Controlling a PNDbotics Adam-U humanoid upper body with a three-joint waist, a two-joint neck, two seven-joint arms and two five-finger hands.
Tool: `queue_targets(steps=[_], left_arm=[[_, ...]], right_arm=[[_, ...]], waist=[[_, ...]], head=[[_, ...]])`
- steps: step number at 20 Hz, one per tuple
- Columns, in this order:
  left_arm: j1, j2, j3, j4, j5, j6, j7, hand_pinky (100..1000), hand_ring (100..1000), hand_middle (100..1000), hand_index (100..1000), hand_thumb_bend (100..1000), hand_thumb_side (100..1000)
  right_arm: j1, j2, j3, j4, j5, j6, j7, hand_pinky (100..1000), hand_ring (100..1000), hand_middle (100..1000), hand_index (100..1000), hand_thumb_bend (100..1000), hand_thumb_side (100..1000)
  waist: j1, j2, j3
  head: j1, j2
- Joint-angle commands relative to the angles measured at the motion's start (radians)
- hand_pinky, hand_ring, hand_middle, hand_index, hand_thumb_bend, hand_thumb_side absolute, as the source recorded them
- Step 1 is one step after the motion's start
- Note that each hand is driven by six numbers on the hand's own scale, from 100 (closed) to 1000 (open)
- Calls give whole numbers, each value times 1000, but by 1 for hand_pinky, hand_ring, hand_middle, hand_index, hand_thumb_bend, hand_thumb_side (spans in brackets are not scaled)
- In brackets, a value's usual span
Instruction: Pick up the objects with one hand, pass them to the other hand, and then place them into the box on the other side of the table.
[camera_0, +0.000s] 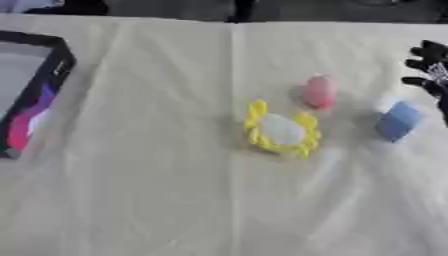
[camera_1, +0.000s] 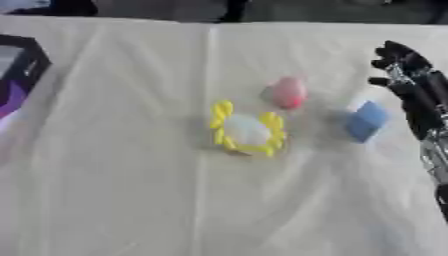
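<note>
Pick-up step pending: my right hand open, right of blue block; next, close on it; box far left.

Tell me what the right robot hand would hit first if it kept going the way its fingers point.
Nothing, it seems: the right robot hand points toward the table's far edge, over bare cream tablecloth. The blue block sits beside it, off that line. Depth is uncertain.

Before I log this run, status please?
Right hand open, beside blue block. Left hand unseen. Pink object, yellow toy untouched. Box far left. Path clear.
</note>
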Motion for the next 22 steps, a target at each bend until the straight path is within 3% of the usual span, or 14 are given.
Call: queue_targets(steps=[1, 8, 17, 22], left_arm=[[0, 20, 15, -7, 2, -4, -3, 832, 713, 712, 766, 807, 594], [2, 22, 9, -5, 0, -3, -8, 831, 713, 713, 766, 806, 593], [14, 24, 11, -4, 1, -4, -6, 831, 714, 712, 766, 807, 592], [21, 34, 9, -3, -3, -2, -8, 831, 713, 711, 765, 808, 592]], right_arm=[[-9, -19, -14, -2, 5, 10, -3, 782, 893, 871, 915, 100, 593], [-15, -33, -8, -1, 20, 31, 7, 787, 904, 884, 909, 100, 599], [-17, -64, -2, -10, 32, 33, 21, 791, 913, 891, 912, 100, 599], [-15, -173, 24, -15, 32, 66, 47, 795, 919, 891, 914, 100, 609]], waist=[[-3, -28, -1], [-5, -59, -4], [0, -67, -7], [-3, -70, -13]], head=[[-28, 8], [-74, 8], [-97, 8], [-89, 8]])
